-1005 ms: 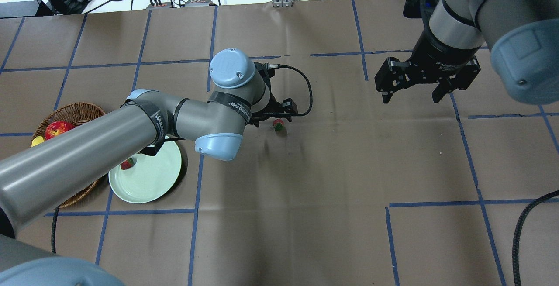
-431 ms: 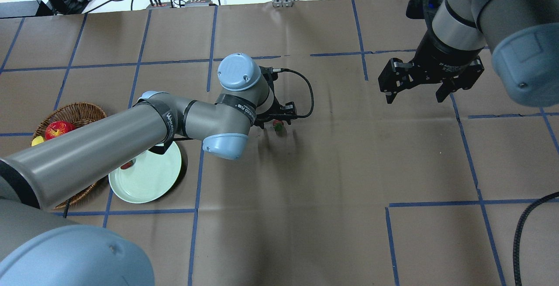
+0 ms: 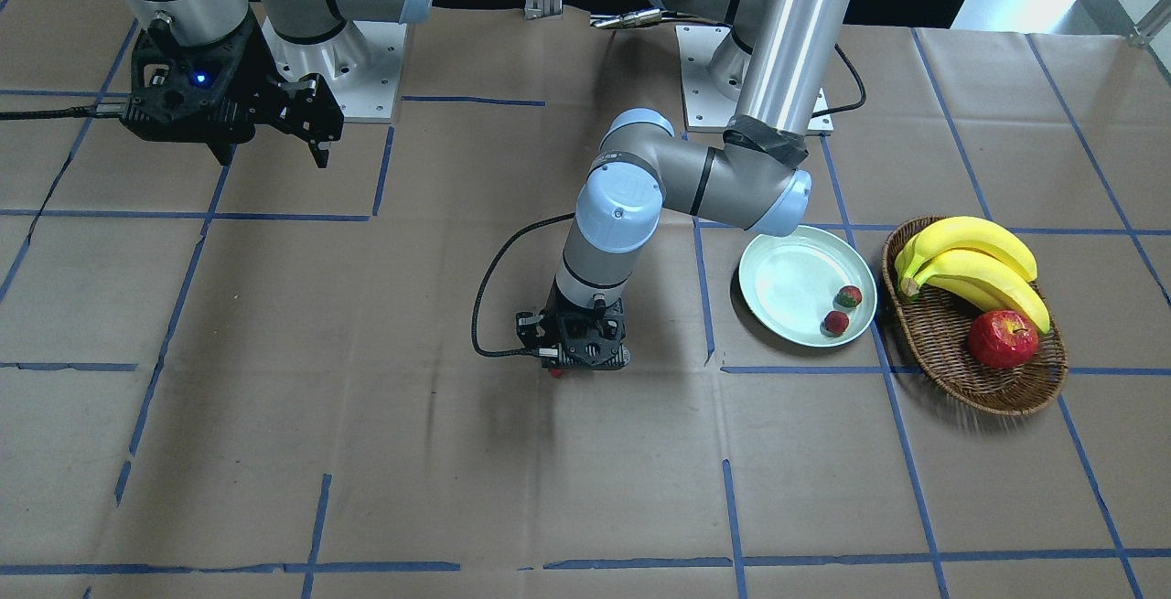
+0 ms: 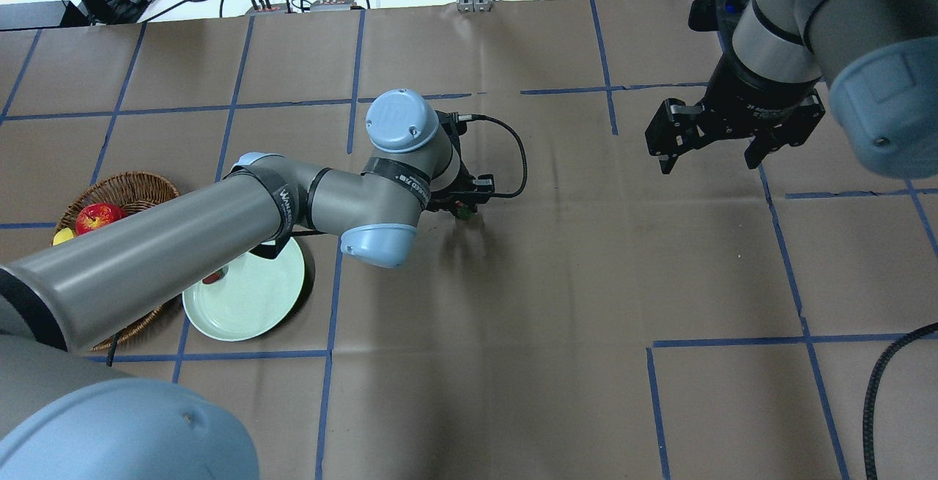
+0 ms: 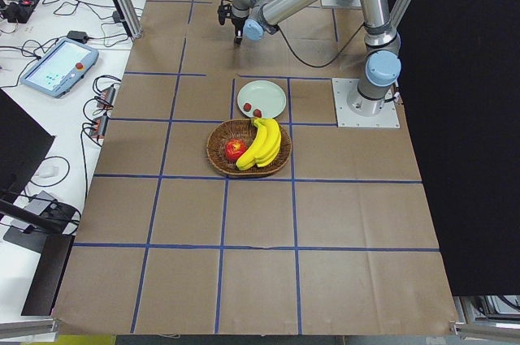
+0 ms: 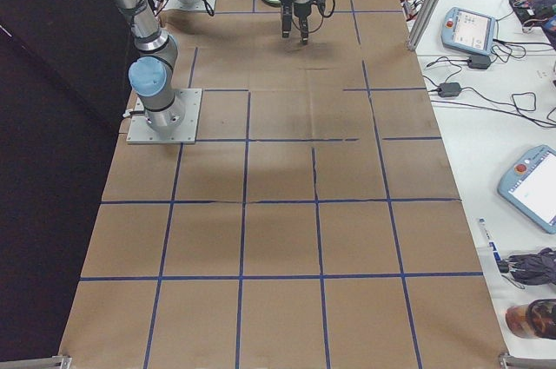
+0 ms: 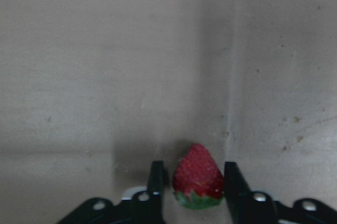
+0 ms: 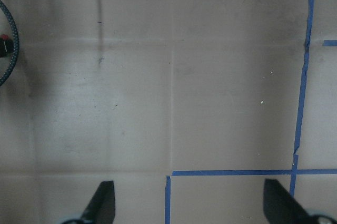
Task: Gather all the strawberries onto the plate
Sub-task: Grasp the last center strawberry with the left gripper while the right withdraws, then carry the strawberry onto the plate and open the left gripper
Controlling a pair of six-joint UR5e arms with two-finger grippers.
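One strawberry [image 7: 197, 176] lies on the brown paper mid-table, red with its green top toward the camera. My left gripper [image 7: 192, 182] is down at the table with its jaws closing on both sides of it; it also shows in the front view [image 3: 572, 363] and the overhead view [image 4: 460, 205], where the berry [image 4: 462, 209] is mostly hidden. Two more strawberries [image 3: 848, 296] [image 3: 834, 323] lie on the pale green plate [image 3: 787, 274]. My right gripper [image 4: 709, 165] hangs open and empty, high over the far right of the table.
A wicker basket [image 3: 942, 352] with bananas [image 3: 974, 261] and a red apple [image 3: 1002, 338] stands right beside the plate. My left arm reaches over the plate [image 4: 249, 304] in the overhead view. A black cable [image 3: 494, 279] loops from the left wrist.
My left gripper has dropped onto the strawberry, which was beside it and now sits between the jaws. My right gripper has drifted a little to the right and farther away.
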